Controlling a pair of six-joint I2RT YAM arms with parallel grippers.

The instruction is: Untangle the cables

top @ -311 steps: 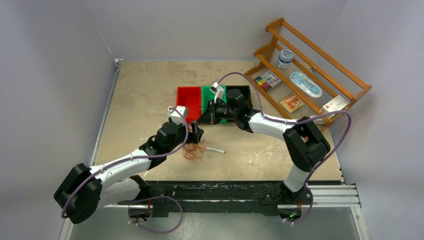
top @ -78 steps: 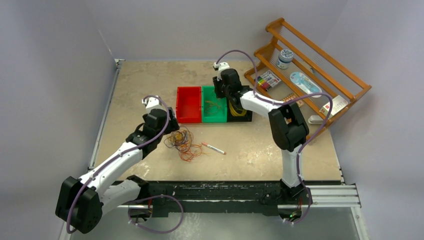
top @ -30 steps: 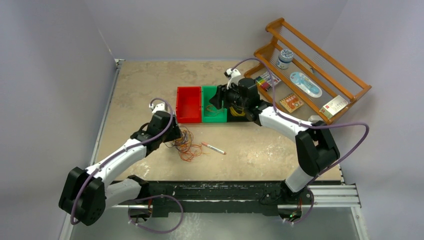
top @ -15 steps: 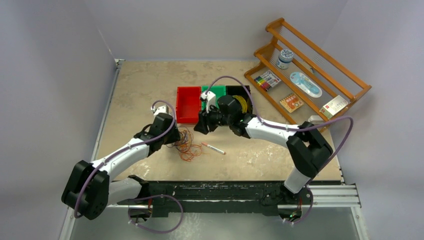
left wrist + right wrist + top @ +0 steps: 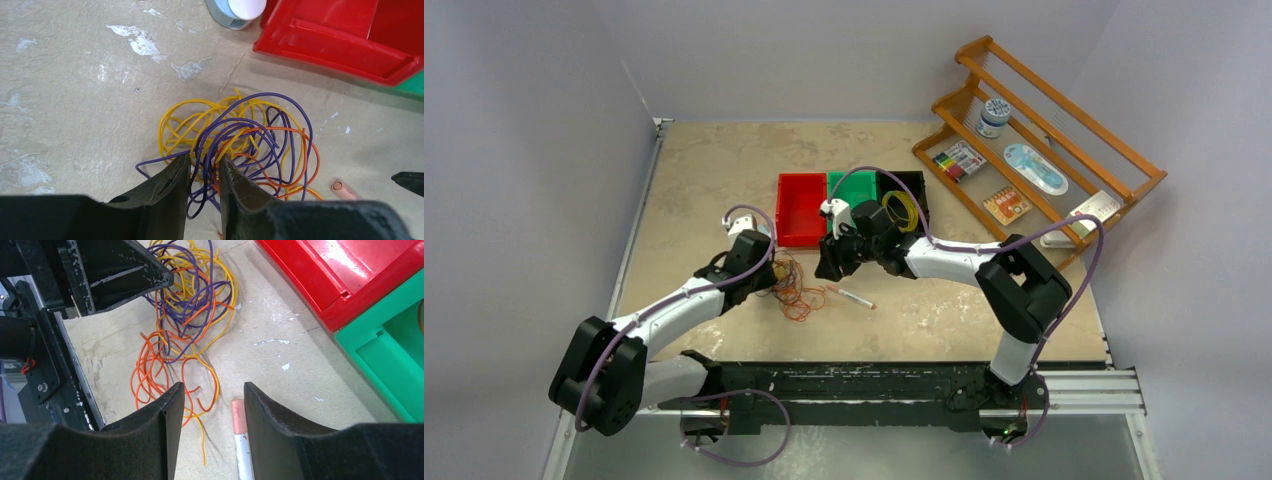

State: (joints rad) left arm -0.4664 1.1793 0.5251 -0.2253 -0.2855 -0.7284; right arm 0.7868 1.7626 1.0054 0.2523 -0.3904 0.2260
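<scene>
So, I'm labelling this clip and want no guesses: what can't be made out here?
- Left wrist view: whether the left gripper pinches the purple strands of the cables; the gripper itself hides the near loops.
- Right wrist view: the pen runs off the bottom edge.
- Left wrist view: a round white-and-blue object, cut by the top edge.
- Top view: labels on the wooden rack, too small.

The cables (image 5: 792,288) lie tangled on the table (image 5: 704,170), in front of a row of three bins (image 5: 802,212), with a pen (image 5: 852,297) just right of the tangle and a coil of cable (image 5: 901,210) in the rightmost bin. The left gripper (image 5: 771,275) is at the tangle's left edge, and the right gripper (image 5: 829,268) is between tangle and bins. A rack (image 5: 1074,108) stands at the table's far right.
</scene>
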